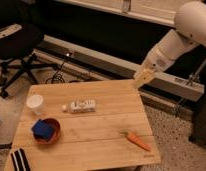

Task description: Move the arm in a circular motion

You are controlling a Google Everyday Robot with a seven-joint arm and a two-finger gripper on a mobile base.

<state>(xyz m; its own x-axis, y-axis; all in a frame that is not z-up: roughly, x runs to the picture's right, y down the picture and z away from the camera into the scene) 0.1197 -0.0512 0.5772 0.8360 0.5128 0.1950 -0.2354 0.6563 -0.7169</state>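
The thick white arm [178, 37] reaches in from the upper right of the camera view, its rounded segments tapering down and left. Its gripper [143, 77], a flat tan wedge, hangs well above the far right corner of the wooden table [103, 125]. Nothing is seen in it.
On the table lie a white cup [35, 104], a small bottle on its side [80, 106], a red bowl with a blue sponge [45, 130], a carrot [136, 140] and a black-and-white striped item [19, 160]. A black office chair [16, 47] stands at the left. A long metal rail [121, 65] runs behind the table.
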